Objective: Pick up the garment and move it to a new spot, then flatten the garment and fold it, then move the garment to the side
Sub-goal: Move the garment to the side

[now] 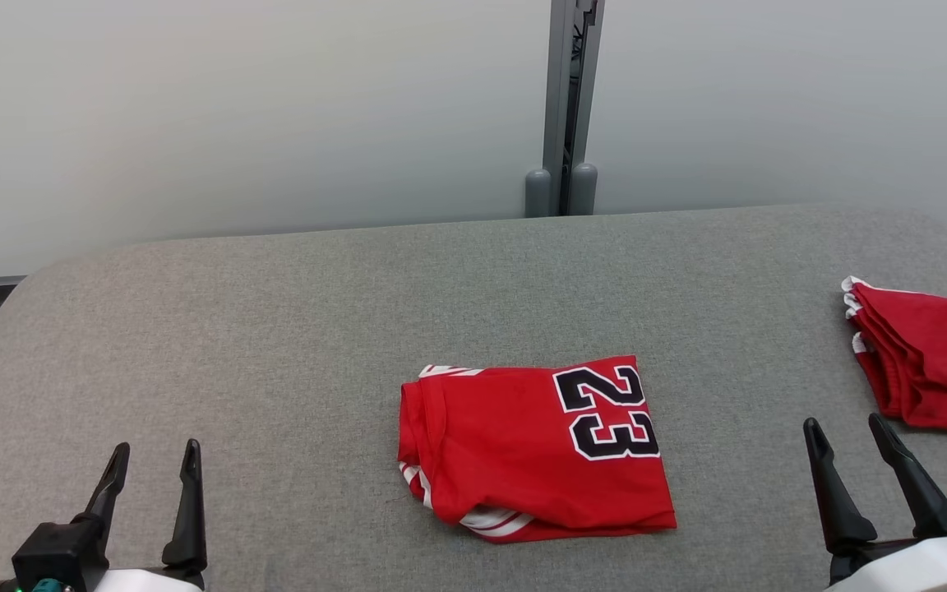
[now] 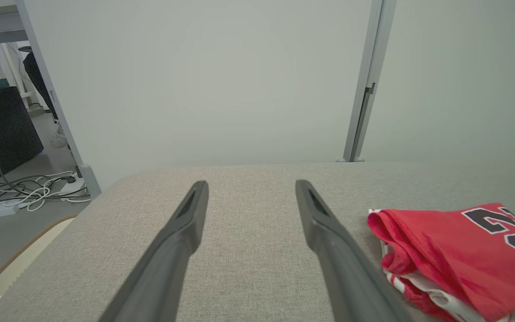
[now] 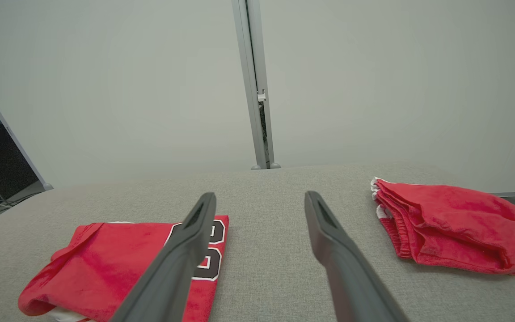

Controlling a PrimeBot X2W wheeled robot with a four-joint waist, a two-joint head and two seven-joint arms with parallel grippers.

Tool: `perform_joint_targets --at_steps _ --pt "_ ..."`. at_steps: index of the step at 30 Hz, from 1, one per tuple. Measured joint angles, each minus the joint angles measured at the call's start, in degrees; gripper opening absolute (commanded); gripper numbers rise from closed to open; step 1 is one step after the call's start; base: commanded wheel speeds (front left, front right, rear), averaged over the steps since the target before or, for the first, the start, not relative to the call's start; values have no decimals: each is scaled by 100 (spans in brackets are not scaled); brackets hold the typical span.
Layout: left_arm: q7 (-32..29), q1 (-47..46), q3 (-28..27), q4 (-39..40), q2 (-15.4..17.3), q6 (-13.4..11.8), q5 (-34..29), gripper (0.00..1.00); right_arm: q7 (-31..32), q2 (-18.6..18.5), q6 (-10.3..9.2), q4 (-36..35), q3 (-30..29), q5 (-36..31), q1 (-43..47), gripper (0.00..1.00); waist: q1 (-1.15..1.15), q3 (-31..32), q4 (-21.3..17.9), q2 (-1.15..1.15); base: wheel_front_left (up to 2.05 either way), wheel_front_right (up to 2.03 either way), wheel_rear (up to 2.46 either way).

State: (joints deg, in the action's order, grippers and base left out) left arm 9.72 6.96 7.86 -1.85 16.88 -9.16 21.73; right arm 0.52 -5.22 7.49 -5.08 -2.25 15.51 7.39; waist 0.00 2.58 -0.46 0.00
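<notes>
1. Jersey (image 1: 535, 448) lies folded at desk (image 1: 276, 329) middle.
2. Left gripper (image 1: 157, 446), right gripper (image 1: 843, 422): jaws wide apart, empty, at desk near edge.
3. Likely light, soft, slippery; pinch folded edge through all layers.

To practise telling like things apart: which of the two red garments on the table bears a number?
The middle jersey, marked 23; the garment at right shows none.
</notes>
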Motion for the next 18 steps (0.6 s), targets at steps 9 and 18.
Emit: perform_joint_targets --at_steps 9,18 --pt "-147 57 8 129 26 -84 19 100 48 36 0 -43 -18 -35 23 100 0 10 34 0 0 0 0" --pt "-215 91 42 238 37 -170 24 100 82 73 0 -67 -63 -120 27 100 0 22 56 0 0 0 0"
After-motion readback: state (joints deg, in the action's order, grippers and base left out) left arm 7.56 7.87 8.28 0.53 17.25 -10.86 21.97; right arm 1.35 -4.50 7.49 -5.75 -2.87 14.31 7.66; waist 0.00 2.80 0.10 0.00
